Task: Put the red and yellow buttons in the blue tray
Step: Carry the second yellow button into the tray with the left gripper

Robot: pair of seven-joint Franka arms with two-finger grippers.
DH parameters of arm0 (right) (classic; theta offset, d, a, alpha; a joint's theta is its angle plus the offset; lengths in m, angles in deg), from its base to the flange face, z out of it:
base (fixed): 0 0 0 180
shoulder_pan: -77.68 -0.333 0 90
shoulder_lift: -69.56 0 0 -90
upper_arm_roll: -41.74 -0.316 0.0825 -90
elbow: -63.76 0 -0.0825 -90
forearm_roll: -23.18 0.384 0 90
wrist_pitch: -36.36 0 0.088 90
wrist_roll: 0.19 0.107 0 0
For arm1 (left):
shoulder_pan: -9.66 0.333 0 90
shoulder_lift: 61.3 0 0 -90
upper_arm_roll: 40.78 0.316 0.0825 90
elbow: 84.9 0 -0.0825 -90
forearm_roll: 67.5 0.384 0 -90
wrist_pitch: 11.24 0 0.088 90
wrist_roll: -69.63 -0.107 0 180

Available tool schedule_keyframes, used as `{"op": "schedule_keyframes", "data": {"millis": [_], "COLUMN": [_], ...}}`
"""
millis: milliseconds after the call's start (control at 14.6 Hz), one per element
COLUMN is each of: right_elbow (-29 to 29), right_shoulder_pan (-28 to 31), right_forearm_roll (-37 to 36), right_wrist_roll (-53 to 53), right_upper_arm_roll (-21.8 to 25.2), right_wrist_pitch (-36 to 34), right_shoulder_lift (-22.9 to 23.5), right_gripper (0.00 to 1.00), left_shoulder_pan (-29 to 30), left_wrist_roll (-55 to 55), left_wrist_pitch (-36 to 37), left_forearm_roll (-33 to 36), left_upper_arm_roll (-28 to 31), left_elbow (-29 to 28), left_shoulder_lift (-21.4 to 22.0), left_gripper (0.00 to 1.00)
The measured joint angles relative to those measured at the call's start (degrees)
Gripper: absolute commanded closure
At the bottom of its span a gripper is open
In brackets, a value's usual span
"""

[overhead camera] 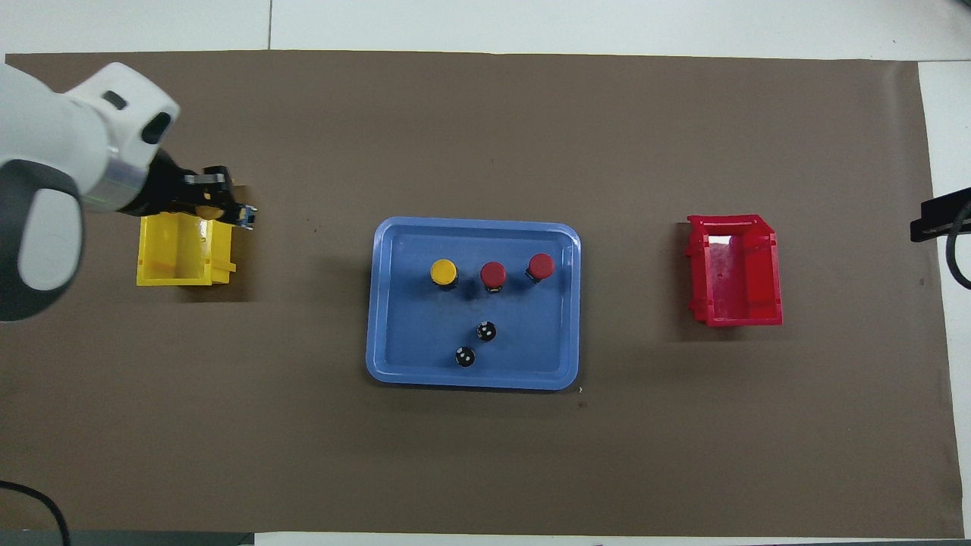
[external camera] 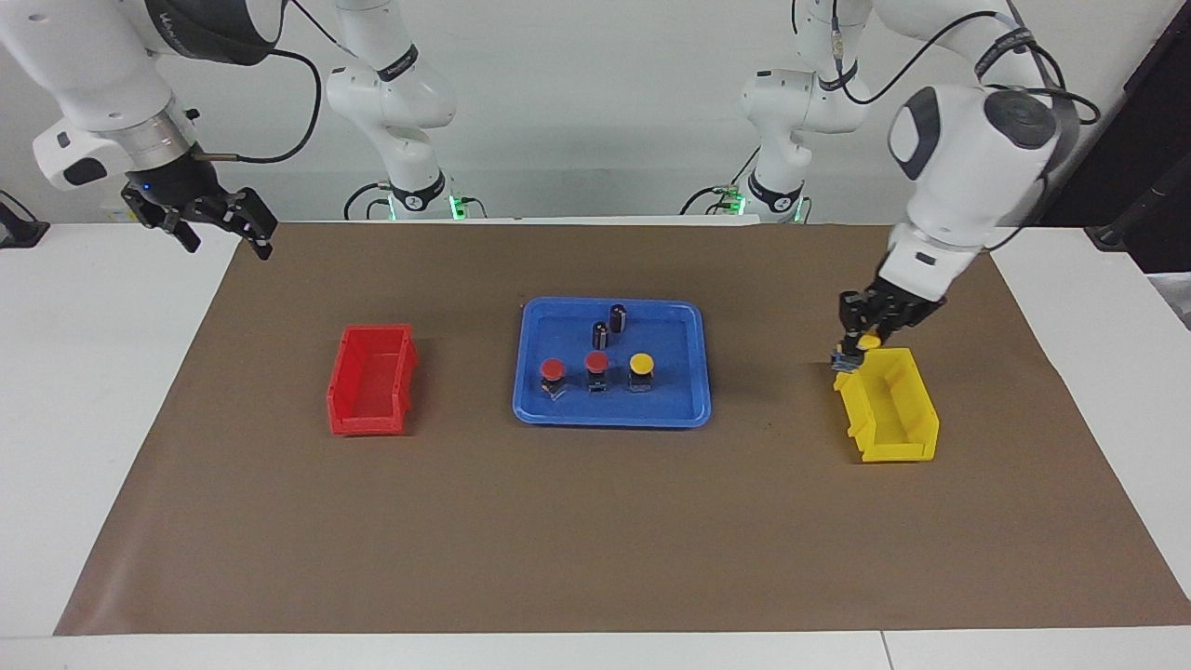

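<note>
While the right arm waited off the mat's corner at its own end of the table, its gripper (external camera: 223, 226) was held up in the air with the fingers spread wide and nothing between them. Over at the left arm's end, the left gripper (external camera: 857, 346) was seen raised over the yellow bin (external camera: 898, 419), at the bin's end nearer the robots, and its fingers were clamped on a yellow-capped button (external camera: 867, 342); that button was carried clear of the bin's floor, well above the rim. In the overhead view the same gripper (overhead camera: 227, 206) was shown over the bin's (overhead camera: 182, 258) corner toward the tray. At mid-table the blue tray (external camera: 684, 409) was lying flat, and three buttons were standing upright in it in a row: a yellow button (external camera: 641, 366) toward the left arm's end, a red button (external camera: 596, 365) in the middle, and a second red button (external camera: 552, 372) toward the right arm's end. Two dark cylinders (external camera: 609, 326) were also set in the tray, nearer the robots than the row. A red bin (external camera: 372, 381) was placed toward the right arm's end, well apart from the tray.
</note>
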Motion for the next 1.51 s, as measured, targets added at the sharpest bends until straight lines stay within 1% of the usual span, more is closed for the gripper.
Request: {"op": "schedule_keyframes", "data": {"millis": [137,274,411,616,822,890,959,1096,1164,1370,1507], "right_elbow": [0.0,0.0,0.0,0.0,0.0,0.0,0.0,0.0,0.0,0.0,0.1], "right_shoulder_pan": [0.0,0.0,0.0,0.0,0.0,0.0,0.0,0.0,0.0,0.0,0.0], "right_forearm_roll": [0.0,0.0,0.0,0.0,0.0,0.0,0.0,0.0,0.0,0.0,0.0], "right_wrist_roll": [0.0,0.0,0.0,0.0,0.0,0.0,0.0,0.0,0.0,0.0,0.0], "right_upper_arm_roll": [0.1,0.1,0.1,0.1,0.1,0.1,0.1,0.1,0.1,0.1,0.1], "right_wrist_pitch": [0.0,0.0,0.0,0.0,0.0,0.0,0.0,0.0,0.0,0.0,0.0], "right_shoulder_lift": [0.0,0.0,0.0,0.0,0.0,0.0,0.0,0.0,0.0,0.0,0.0], "right_gripper": [0.00,0.00,0.00,0.00,0.00,0.00,0.00,0.00,0.00,0.00,0.00], "left_shoulder_pan": [-7.4,-11.8,-13.0,-12.9,-12.9,-12.9,-12.9,-12.9,-12.9,-12.9,-12.6], "left_wrist_roll": [7.9,12.5,13.3,13.3,13.3,13.3,13.3,13.3,13.3,12.7,8.9], "left_wrist_pitch": [-5.3,-11.5,-15.6,-20.0,-22.3,-22.3,-22.3,-22.3,-22.2,-19.0,-11.8], "left_forearm_roll": [0.0,0.0,0.0,0.0,0.0,0.0,0.0,0.0,0.0,0.4,2.0], "left_upper_arm_roll": [-0.4,-0.5,-0.5,0.0,0.2,0.2,0.2,0.2,0.2,0.2,0.8], "left_elbow": [-4.8,-9.5,-12.2,-13.9,-14.5,-14.6,-14.6,-14.6,-14.6,-13.9,-11.5], "left_shoulder_lift": [-0.4,-1.3,-2.4,-4.2,-5.8,-6.0,-6.0,-6.0,-6.0,-5.5,-3.3], "left_gripper": [0.98,0.98,0.98,0.98,0.75,0.46,0.31,0.09,0.00,0.00,0.00]}}
